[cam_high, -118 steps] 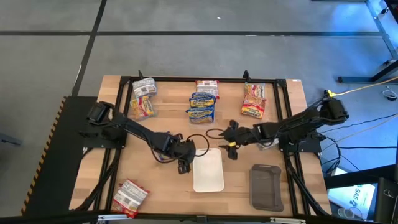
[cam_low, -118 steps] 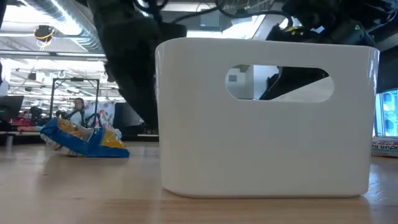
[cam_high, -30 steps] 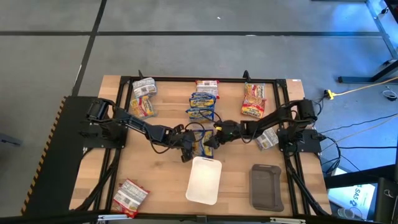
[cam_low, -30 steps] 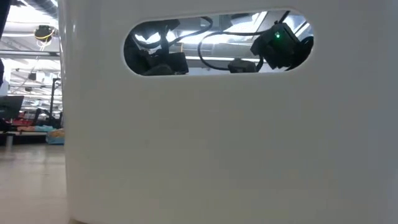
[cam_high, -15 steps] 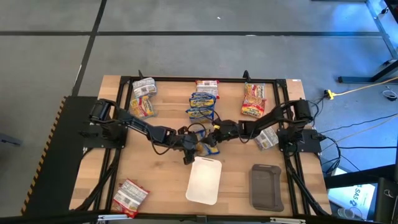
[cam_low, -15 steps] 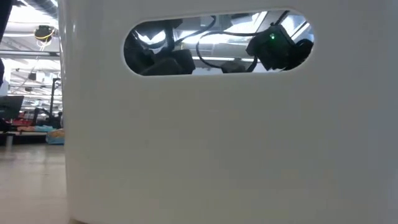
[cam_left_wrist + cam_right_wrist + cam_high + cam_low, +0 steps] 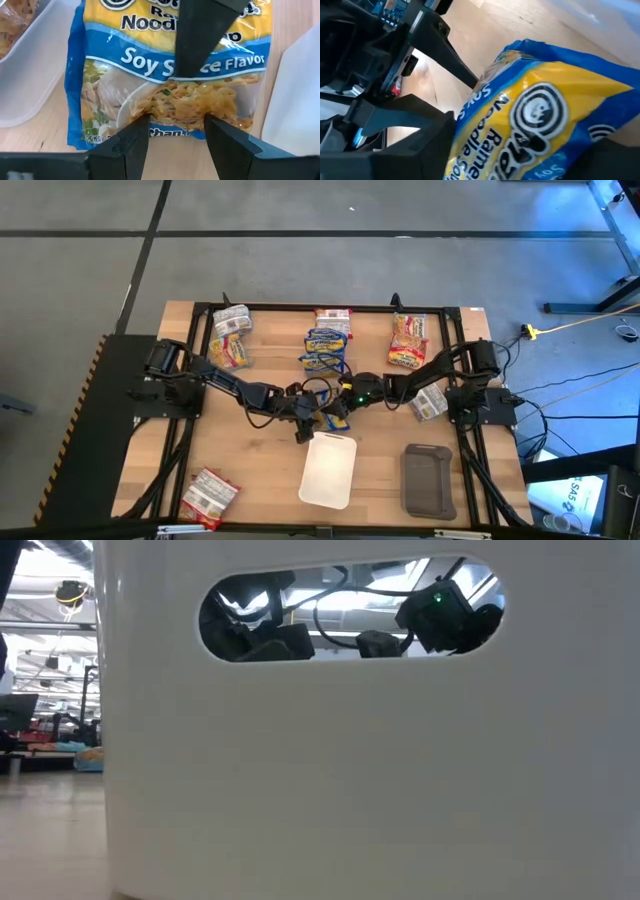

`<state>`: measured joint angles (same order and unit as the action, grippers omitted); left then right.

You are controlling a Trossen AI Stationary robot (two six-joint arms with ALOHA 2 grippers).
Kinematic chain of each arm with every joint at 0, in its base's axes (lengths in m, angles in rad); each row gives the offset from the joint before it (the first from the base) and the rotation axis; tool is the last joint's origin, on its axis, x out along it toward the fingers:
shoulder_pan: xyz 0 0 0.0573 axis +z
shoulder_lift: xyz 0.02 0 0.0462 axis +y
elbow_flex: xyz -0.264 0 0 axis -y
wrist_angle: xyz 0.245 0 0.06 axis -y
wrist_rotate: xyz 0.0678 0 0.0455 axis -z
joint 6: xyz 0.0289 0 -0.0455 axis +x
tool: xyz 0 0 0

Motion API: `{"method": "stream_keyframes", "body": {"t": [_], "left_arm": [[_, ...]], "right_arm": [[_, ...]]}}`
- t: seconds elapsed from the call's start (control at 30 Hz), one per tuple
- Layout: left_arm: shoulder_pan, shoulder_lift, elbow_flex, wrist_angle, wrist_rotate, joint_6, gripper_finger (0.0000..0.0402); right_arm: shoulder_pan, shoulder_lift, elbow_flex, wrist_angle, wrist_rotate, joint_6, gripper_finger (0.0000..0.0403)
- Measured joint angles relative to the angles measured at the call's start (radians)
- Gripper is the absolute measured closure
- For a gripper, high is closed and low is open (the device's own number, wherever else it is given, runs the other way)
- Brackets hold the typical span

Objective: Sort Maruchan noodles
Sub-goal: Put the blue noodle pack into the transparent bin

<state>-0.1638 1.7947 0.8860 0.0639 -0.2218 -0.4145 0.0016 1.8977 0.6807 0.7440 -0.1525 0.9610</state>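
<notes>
A blue-yellow noodle packet (image 7: 335,418), printed "Soy Sauce Flavor" (image 7: 170,95), lies at the table's middle, just beyond the white tray (image 7: 328,470). My right gripper (image 7: 347,407) reaches in from the right and is still open around the packet's title end (image 7: 540,115). My left gripper (image 7: 312,422) comes from the left and is open. Its two fingertips (image 7: 175,131) stand apart over the packet's opposite end. More noodle packets lie along the far edge (image 7: 325,350). My right gripper has the packet's title end (image 7: 145,22) between its fingers. One finger (image 7: 200,40) lies on the printed face; the other is hidden by the packet. It slants down from the table's right, along the packet. My left gripper's fingertips overlap the packet's other end; whether they touch it I cannot tell.
The white tray's wall (image 7: 350,790) fills the low view. A dark grey tray (image 7: 428,480) sits near right. Packets lie far left (image 7: 230,340), far right (image 7: 408,340), by the right arm's base (image 7: 428,402) and at the near left corner (image 7: 208,495).
My right arm has leaned slightly toward the table's middle over the packet. The packet and my left gripper have moved too.
</notes>
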Motion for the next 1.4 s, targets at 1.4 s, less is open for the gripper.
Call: {"method": "stream_keyframes", "body": {"t": [1.4], "left_arm": [[-0.058, -0.323, -0.318, 0.341, -0.007, 0.084, 0.0218]], "right_arm": [[-0.145, -0.347, 0.455, -0.876, 0.010, -1.216, 0.0298]]}}
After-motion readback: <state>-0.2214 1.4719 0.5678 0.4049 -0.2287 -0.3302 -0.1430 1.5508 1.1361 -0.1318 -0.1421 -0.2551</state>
